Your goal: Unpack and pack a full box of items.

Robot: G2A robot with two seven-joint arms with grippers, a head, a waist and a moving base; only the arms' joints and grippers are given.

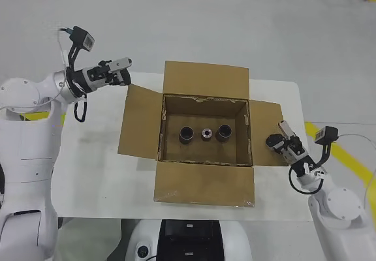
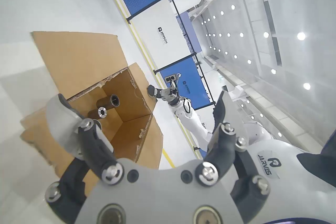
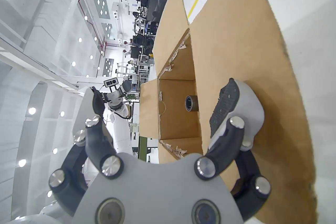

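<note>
The white table [image 1: 90,176] carries the cardboard box [image 1: 204,186], flaps spread. The left gripper [image 1: 125,72] hangs beyond its left flap and the right gripper [image 1: 278,134] over its right flap, each spread wide and empty. On the box floor a smaller fitting [image 1: 205,134] stands between the left cylinder [image 1: 187,135] and the right cylinder [image 1: 224,132]; unpacking probably goes best by descending straight onto an outer cylinder, clear of the walls.

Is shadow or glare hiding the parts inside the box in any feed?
Top view: the box walls shade its floor, yet all three cylinders read clearly. Left wrist view: ceiling lamps glare and straight lines bow, but two of the cylinders show inside the box. Right wrist view: the interior is dim, and one cylinder shows against the far wall.
</note>
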